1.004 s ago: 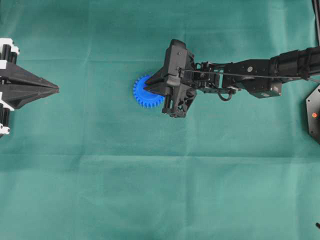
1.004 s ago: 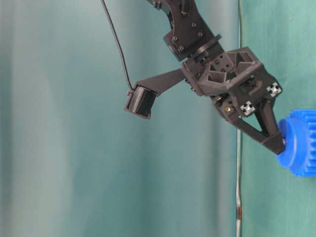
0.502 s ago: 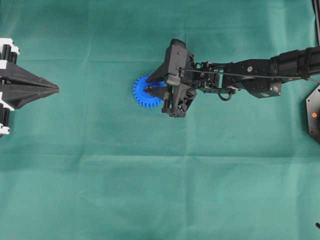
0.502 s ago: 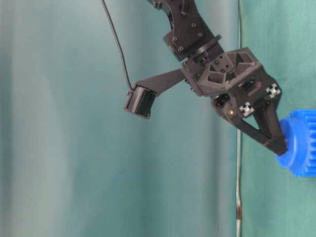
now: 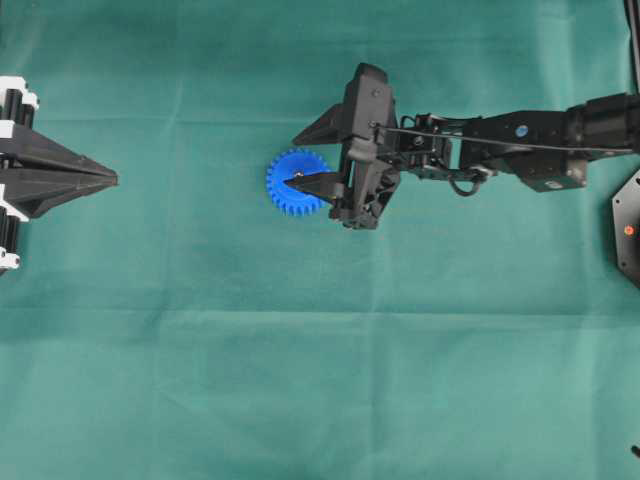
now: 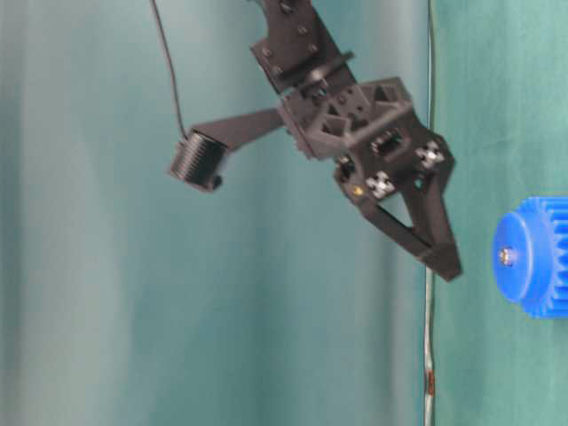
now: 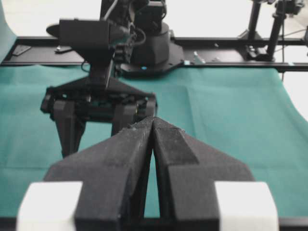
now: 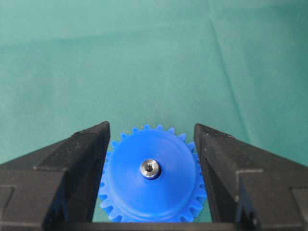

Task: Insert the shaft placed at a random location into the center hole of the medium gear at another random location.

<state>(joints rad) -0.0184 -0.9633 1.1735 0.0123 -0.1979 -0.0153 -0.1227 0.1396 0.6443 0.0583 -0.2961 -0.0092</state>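
Note:
The blue medium gear [image 5: 280, 190] lies flat on the green cloth. The silvery shaft [image 8: 150, 169] stands in the middle of its raised hub [image 8: 130, 190] and fills the center hole, so the hole itself is hidden. The shaft's end also shows in the table-level view [image 6: 507, 256] on the gear [image 6: 541, 266]. My right gripper [image 8: 151, 127] is open and hovers off the gear, one black finger [image 8: 82, 154] on each side, touching nothing. From overhead this gripper [image 5: 293, 160] sits just right of the gear. My left gripper [image 5: 113, 179] is shut and empty at the far left, its tips [image 7: 153, 121] pressed together.
Green cloth covers the whole table. A black device with a red dot [image 5: 628, 228] sits at the right edge. The right arm [image 5: 500, 150] stretches in from the right. A black frame rail [image 7: 226, 54] runs along the far side in the left wrist view.
My right gripper has opened, let go of the shaft and pulled up and back from the gear. The shaft stays in the hub. The left arm has not moved.

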